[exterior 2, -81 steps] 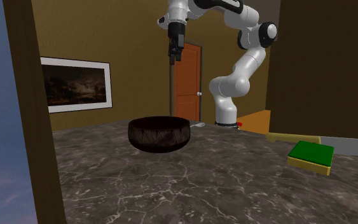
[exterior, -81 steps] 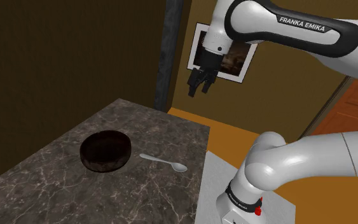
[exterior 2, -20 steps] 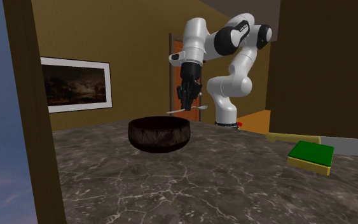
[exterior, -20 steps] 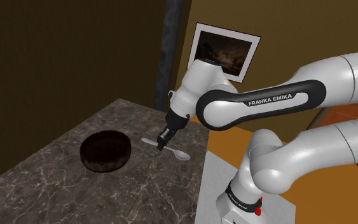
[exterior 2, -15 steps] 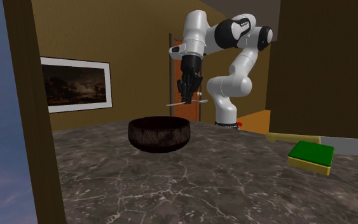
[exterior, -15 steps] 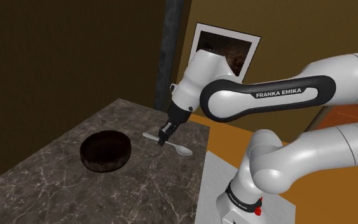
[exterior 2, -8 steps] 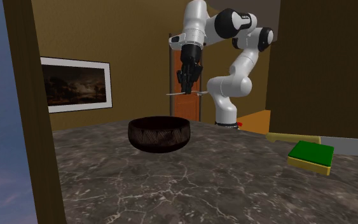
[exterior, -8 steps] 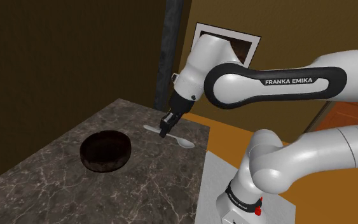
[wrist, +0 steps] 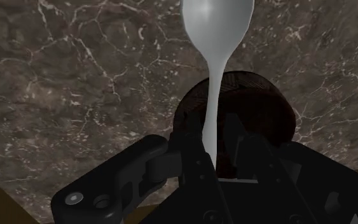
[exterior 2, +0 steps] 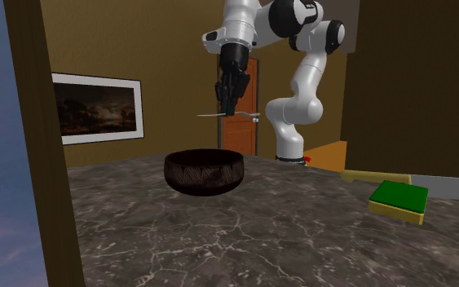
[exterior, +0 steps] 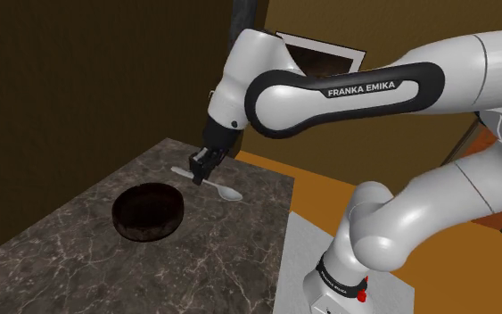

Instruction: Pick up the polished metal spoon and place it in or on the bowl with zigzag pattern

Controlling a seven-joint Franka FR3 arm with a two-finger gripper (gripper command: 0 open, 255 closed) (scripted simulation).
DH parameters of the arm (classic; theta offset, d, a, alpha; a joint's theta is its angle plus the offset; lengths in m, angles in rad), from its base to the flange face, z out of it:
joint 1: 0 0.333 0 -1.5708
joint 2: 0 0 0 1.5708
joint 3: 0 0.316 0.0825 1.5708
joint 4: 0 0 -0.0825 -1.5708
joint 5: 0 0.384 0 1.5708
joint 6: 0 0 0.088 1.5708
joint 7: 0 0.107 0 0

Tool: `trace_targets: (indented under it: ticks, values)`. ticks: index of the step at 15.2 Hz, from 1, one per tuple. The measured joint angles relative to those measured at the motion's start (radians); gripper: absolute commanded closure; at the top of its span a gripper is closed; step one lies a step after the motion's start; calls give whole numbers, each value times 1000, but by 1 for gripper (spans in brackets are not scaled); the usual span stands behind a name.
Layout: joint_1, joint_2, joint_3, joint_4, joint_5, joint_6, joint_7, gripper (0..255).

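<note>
A plain silver spoon [exterior: 228, 192] hangs level in the air, clasped at mid-handle by my black gripper [exterior: 206, 169], which is shut on it. In the shoulder view it hovers just beyond the dark round bowl [exterior: 149, 211], above the table and off the bowl's far right rim. From the second exterior view the spoon [exterior 2: 250, 115] and gripper [exterior 2: 226, 109] float well above the bowl [exterior 2: 204, 169]. In the wrist view the spoon [wrist: 216, 22] juts out from the fingers [wrist: 193, 156], and the bowl [wrist: 269, 108] lies partly hidden behind them.
The dark marble tabletop [exterior: 204, 259] ends near the stand at the shoulder view's right. A green and yellow sponge [exterior 2: 399, 198] lies on the table in the second exterior view's right. A framed picture [exterior 2: 97, 106] hangs on the wall.
The gripper has risen with the spoon and carried it towards the shoulder view's left, closer to the bowl. The bowl has not moved.
</note>
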Motion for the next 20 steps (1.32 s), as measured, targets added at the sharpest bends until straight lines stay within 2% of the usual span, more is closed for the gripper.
trace_targets:
  ticks: [6, 10, 20]
  values:
    - [-25, 250, 72, 216, -46, 44, 80, 255]
    - [-39, 398, 108, 371, -100, 37, 139, 255]
    - [-39, 464, 121, 310, -117, 161, 151, 255]
